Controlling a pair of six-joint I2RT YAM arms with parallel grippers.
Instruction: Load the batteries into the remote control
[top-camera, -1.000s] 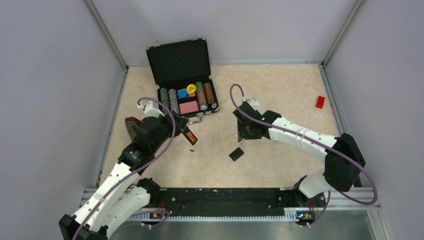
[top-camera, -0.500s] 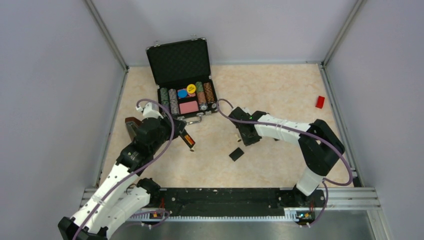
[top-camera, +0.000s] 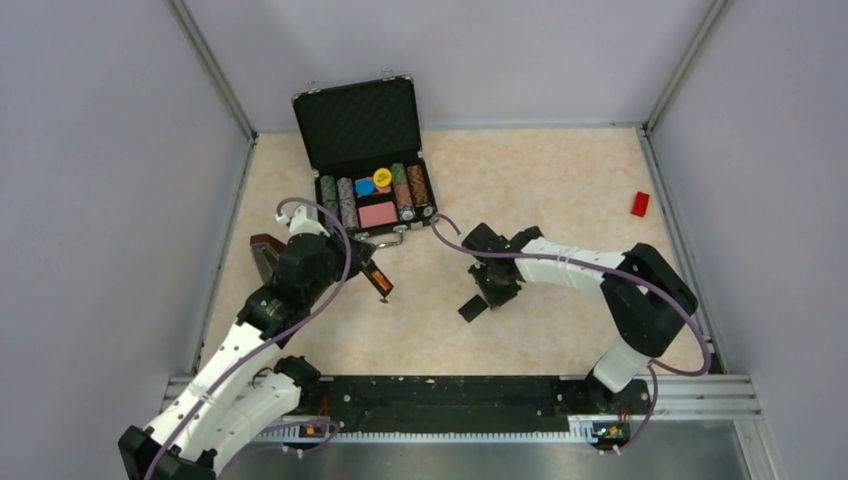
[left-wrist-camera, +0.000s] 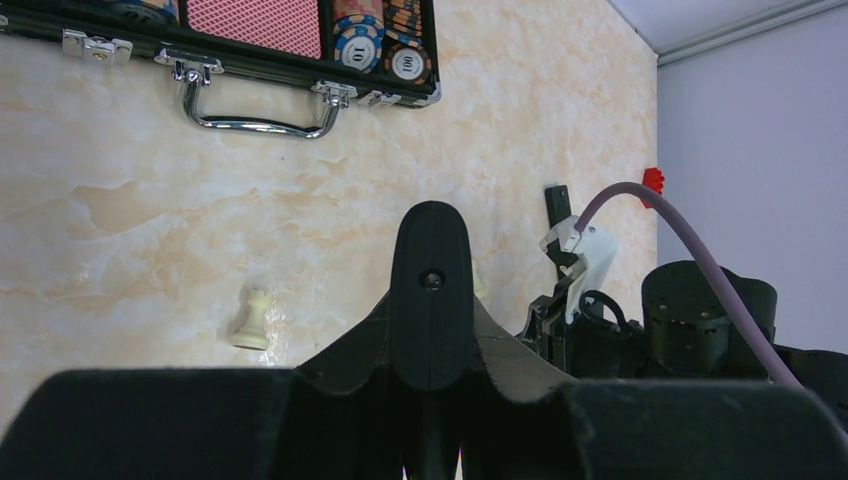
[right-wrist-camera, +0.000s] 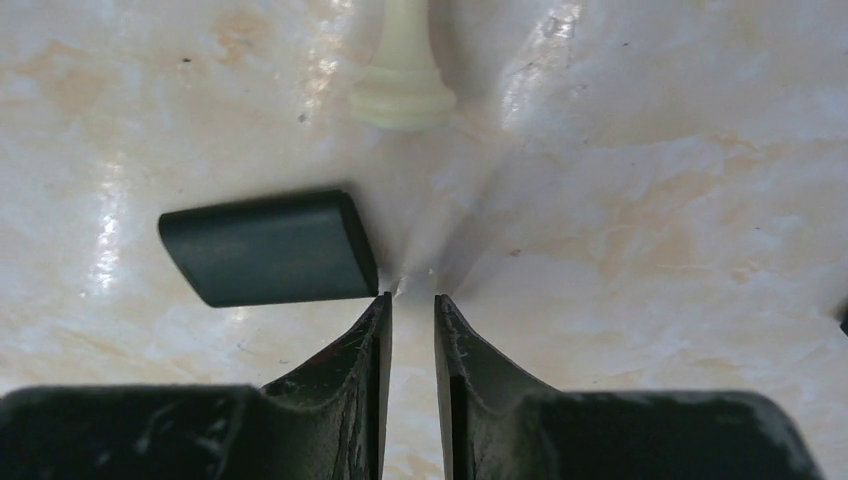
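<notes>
My left gripper (top-camera: 362, 262) is shut on the black remote control (top-camera: 376, 276), which it holds above the table. A red-orange strip on the remote's upturned side is the batteries (top-camera: 378, 279). In the left wrist view the remote (left-wrist-camera: 430, 300) stands end-on between the fingers. The small black back cover (top-camera: 473, 307) lies flat on the table. My right gripper (right-wrist-camera: 412, 297) points down just right of the cover (right-wrist-camera: 270, 247). Its jaws leave only a narrow gap with nothing in it, and its left fingertip is almost at the cover's corner.
An open black case (top-camera: 372, 195) of poker chips sits at the back, its handle (left-wrist-camera: 258, 118) facing me. Cream chess pieces lie on the table (right-wrist-camera: 403, 85) (left-wrist-camera: 252, 320). A red block (top-camera: 640, 203) lies far right. A dark brown object (top-camera: 263, 252) sits left of my left arm.
My right gripper has moved nearer, down to the back cover, and its jaws have narrowed. The left arm with the remote has barely shifted.
</notes>
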